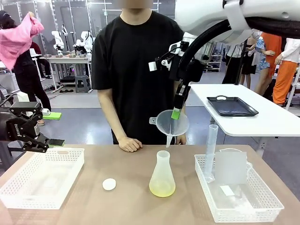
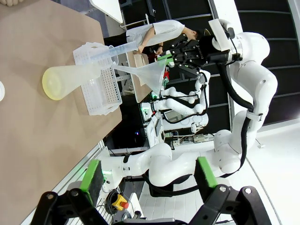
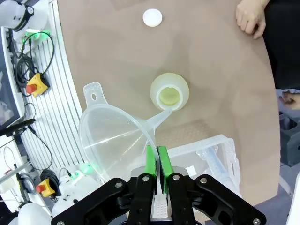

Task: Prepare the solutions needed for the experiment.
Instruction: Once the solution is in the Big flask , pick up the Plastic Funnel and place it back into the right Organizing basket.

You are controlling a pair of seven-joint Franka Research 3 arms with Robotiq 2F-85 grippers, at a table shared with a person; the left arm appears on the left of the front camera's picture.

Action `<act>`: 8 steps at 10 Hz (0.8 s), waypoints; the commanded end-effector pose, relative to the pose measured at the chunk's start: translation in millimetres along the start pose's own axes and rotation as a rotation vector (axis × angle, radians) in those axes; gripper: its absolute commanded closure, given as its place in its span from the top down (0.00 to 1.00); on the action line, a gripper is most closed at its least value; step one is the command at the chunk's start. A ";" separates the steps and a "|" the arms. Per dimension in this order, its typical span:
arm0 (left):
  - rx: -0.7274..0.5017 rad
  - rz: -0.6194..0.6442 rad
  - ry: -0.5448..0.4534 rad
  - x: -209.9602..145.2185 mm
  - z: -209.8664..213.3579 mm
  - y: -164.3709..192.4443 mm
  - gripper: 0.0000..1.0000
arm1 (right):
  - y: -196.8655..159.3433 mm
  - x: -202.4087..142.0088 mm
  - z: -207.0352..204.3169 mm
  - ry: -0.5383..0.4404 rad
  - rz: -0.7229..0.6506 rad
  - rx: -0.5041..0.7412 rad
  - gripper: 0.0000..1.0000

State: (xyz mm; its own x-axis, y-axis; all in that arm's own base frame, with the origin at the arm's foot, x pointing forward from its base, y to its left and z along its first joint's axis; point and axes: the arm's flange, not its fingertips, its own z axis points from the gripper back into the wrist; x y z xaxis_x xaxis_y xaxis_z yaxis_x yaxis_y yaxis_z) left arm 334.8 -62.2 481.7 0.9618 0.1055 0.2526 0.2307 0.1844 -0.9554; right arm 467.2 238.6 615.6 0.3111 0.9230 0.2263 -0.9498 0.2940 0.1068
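Front view: right gripper (image 1: 176,114) is pinched tight on the wall of a clear funnel (image 1: 172,124), holding it in the air above the flask (image 1: 162,180). The flask stands upright on the tabletop, about mid-width, toward the near edge. A shallow layer of pale yellow liquid (image 1: 162,189) sits in its bottom. The funnel spout hangs above the flask neck and a touch toward the right basket (image 1: 262,206), not inside. In the right wrist view the spout tip sits at the rim of the flask mouth, not centred.

Step in hand, as I judge it: carry the funnel away from the flask to the right basket. To do it well, move the spout clear of the flask and over to the right basket, then lower the funnel there. Go slowly, since a side knock on the narrow neck could tip the flask. Let go only once the funnel rests in the basket.

Right arm comes in high from the right, arches over, wrist bent so the fingers point down at the tabletop. Left gripper (image 1: 49,144) hangs high by the left edge, over the far corner of the left basket (image 1: 70,150), jaws spread wide, holding nothing.

A white cap (image 1: 109,184) lies just left of the flask. The person's hand (image 1: 130,144) rests at the far edge.
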 end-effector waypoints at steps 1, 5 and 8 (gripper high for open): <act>-0.023 -0.003 -0.003 1.2 -2.0 -2.0 1.00 | -3.0 -16.9 5.7 -0.023 0.031 0.026 0.00; -0.023 -0.003 -0.003 1.2 -2.0 -2.0 1.00 | 5.7 -91.2 22.3 0.059 -0.033 0.097 0.00; -0.023 -0.003 -0.003 1.2 -2.0 -2.0 1.00 | 11.9 -148.8 17.5 0.101 -0.172 0.098 0.00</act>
State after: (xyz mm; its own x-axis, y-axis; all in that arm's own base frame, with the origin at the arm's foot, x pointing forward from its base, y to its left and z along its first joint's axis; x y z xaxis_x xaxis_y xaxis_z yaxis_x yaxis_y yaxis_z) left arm 334.8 -62.2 481.6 0.9618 0.1057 0.2526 0.2306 0.1846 -0.9554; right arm 421.2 109.5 609.5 0.4243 0.8983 0.1143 -0.8898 0.3901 0.2368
